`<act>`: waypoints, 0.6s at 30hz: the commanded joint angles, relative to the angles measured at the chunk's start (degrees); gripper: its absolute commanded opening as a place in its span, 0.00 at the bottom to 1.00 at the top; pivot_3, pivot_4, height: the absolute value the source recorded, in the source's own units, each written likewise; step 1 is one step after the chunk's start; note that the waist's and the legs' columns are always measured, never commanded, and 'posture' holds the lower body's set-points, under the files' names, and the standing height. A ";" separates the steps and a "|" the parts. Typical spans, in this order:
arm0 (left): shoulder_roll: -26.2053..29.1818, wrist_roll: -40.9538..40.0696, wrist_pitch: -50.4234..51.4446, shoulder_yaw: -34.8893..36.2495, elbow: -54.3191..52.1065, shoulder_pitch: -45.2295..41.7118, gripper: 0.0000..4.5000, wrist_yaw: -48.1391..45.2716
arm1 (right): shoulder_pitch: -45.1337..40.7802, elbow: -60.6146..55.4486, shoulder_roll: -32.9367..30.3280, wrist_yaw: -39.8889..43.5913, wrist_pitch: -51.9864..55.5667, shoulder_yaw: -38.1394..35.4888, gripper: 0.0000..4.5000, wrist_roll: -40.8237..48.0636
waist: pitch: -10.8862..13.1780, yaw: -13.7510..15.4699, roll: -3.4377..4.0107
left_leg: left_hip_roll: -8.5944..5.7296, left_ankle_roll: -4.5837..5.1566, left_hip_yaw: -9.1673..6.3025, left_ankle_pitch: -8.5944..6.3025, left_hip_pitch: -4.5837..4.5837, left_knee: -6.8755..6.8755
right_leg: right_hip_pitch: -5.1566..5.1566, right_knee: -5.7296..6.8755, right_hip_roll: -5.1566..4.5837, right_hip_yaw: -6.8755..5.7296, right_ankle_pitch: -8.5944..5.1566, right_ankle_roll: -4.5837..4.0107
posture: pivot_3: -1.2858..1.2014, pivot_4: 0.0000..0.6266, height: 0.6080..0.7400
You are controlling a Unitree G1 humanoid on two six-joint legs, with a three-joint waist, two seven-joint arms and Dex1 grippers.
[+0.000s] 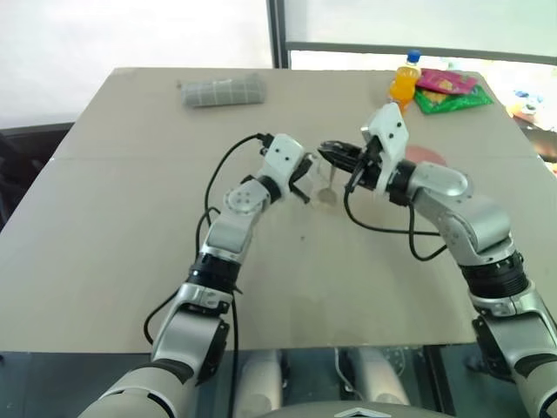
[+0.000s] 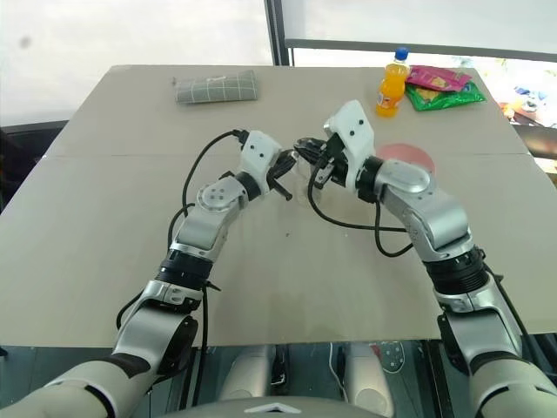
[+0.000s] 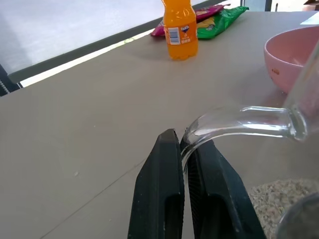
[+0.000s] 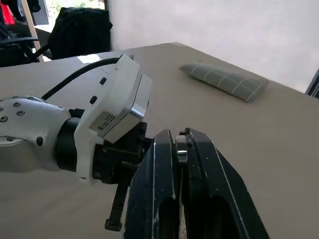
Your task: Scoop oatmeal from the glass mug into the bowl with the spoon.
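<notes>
My left gripper (image 3: pixel 180 137) is shut on the curved handle of the glass mug (image 3: pixel 239 122), holding it just above the table's middle. Pale oatmeal (image 3: pixel 281 199) lies in the mug's bottom. In the head views the left gripper (image 1: pixel 304 186) meets my right gripper (image 1: pixel 336 155), which is shut on the spoon (image 1: pixel 328 186). The spoon hangs down from it, wide end lowest, right beside the mug. A bit of the spoon's metal handle (image 4: pixel 181 154) shows between the right fingers. The pink bowl (image 1: pixel 428 157) sits on the table behind my right forearm, partly hidden by it.
An orange drink bottle (image 1: pixel 404 84) and bright snack packets (image 1: pixel 451 91) stand at the table's far right. A folded grey cloth (image 1: pixel 222 91) lies at the far left. The beige table (image 1: pixel 130 226) ends close to the robot.
</notes>
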 commanded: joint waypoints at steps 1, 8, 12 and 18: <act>0.17 0.02 -2.59 1.14 -1.76 -1.13 0.01 0.61 | 0.76 -2.54 4.19 -5.14 9.08 -6.42 0.00 6.96 | 0.00 0.00 0.00 | 0.00 0.00 0.00 0.00 0.00 0.01 | 0.00 0.02 0.00 0.00 0.00 0.00 | 0.52 0.24 1.00; -0.59 0.60 -4.05 0.81 0.19 -0.83 0.01 1.67 | -5.88 3.77 11.90 -23.92 22.03 -27.88 0.00 19.98 | 0.00 -0.01 0.00 | 0.01 0.00 0.00 0.00 0.01 0.03 | 0.00 0.09 0.00 0.00 0.01 -0.01 | 0.52 0.24 1.00; -1.82 0.94 -4.91 1.42 3.20 -1.81 0.01 3.74 | -7.92 6.13 13.38 -33.42 25.30 -36.88 0.00 26.33 | 0.00 0.12 0.00 | 0.01 0.00 0.01 0.00 -0.01 0.02 | 0.00 0.06 -0.02 0.00 0.01 -0.01 | 0.52 0.24 1.00; -3.85 0.61 -6.81 2.05 7.90 -3.70 0.01 5.39 | -8.33 7.89 14.22 -43.60 25.30 -44.57 0.00 34.91 | 0.00 0.02 0.00 | -0.01 0.10 0.02 -0.06 0.01 0.02 | 0.01 0.08 -0.02 0.01 0.01 0.00 | 0.52 0.24 1.00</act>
